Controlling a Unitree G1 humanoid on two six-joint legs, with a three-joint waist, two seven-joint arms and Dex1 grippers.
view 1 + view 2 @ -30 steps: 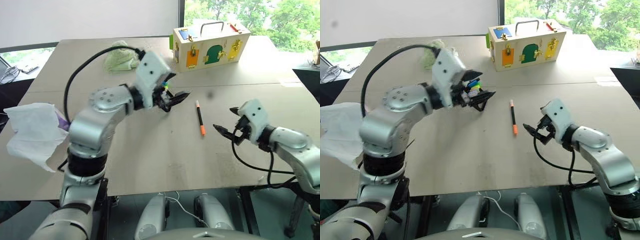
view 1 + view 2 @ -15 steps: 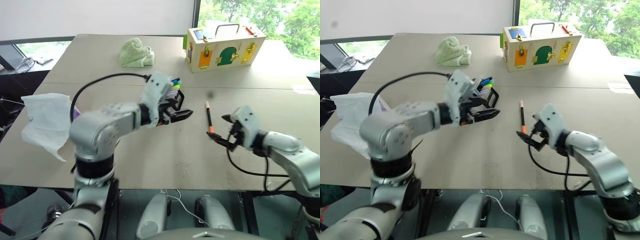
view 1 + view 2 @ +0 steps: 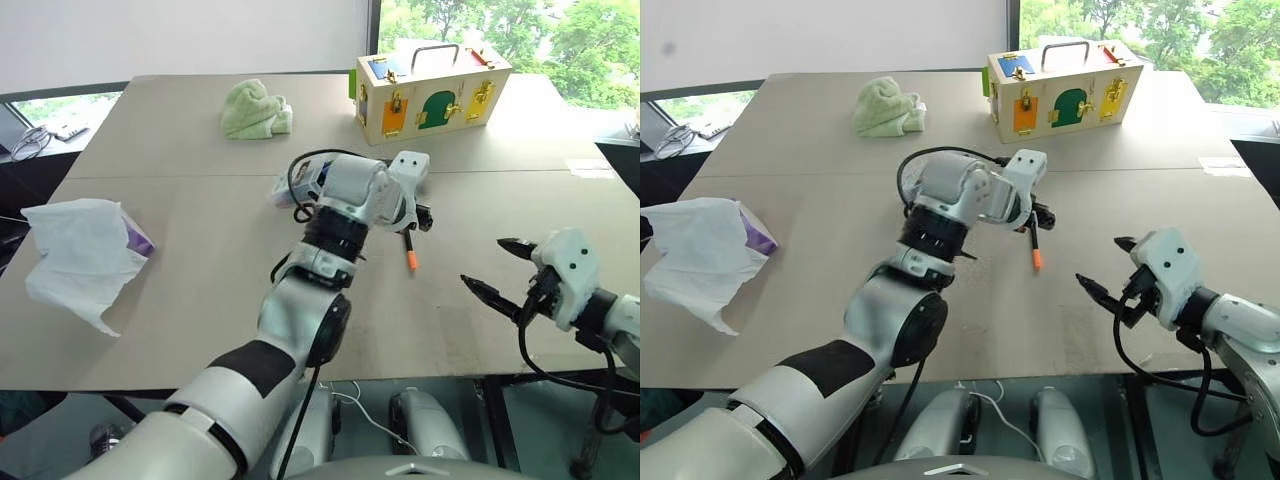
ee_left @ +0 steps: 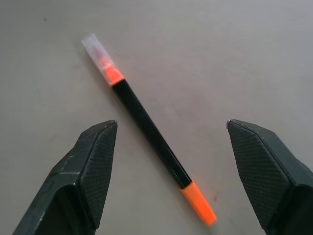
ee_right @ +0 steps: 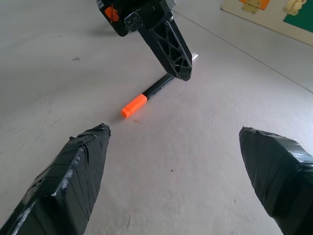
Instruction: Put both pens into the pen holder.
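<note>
- The counter [image 3: 200,300] is lying mostly bare around the orange-capped pen [image 4: 146,122]; the near edge is running just below the right hand [image 3: 497,268], and the far edge is sitting behind the wooden box [image 3: 430,90].
- A green cloth [image 3: 255,108] is resting well away near the far edge, and crumpled white tissue [image 3: 75,255] is lying near the left edge.
- The left hand [image 4: 171,132] is hovering over the pen with its fingers spread wide, one to each side of the barrel, touching nothing and holding nothing.
- The right hand is hanging near the front edge, apart from the pen, fingers spread wide and empty.
- The pen is lying flat on the counter, in the middle, orange cap toward the robot.
- An orange mark is showing on the left hand's black body in the right wrist view; its writing cannot be read.
</note>
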